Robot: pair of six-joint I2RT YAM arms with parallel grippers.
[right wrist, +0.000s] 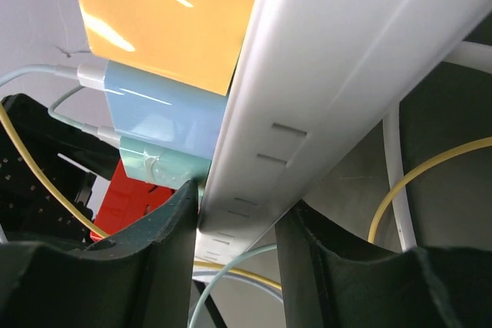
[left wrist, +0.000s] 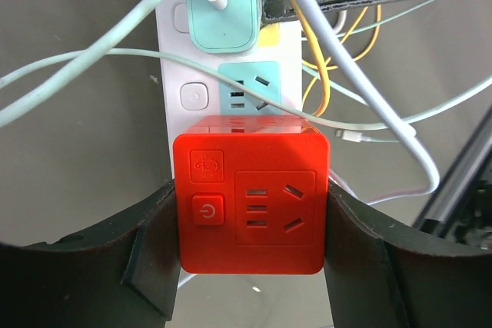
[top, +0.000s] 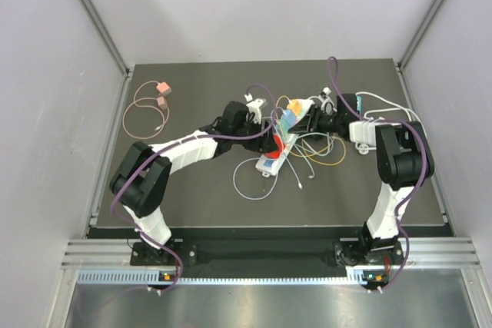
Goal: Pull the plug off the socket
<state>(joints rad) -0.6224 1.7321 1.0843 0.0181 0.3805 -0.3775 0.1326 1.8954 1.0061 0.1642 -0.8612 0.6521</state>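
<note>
A red cube plug [left wrist: 251,201] sits in the white power strip [left wrist: 171,74]. My left gripper [left wrist: 251,224] is shut on it, one finger on each side. Above it on the strip are an empty socket and a mint charger [left wrist: 223,5]. My right gripper [right wrist: 238,228] is shut on the strip's body [right wrist: 307,90], below the orange [right wrist: 169,5], blue [right wrist: 161,113] and mint plugs. In the top view the strip [top: 278,153] lies mid-table, with the left gripper [top: 270,134] and the right gripper [top: 305,122] on either side of it.
White, pale green and yellow cables [top: 330,155] tangle around the strip, and a white loop [top: 250,182] lies in front of it. A pink cable with small pink plugs [top: 160,94] lies at the back left. Grey walls enclose the dark table.
</note>
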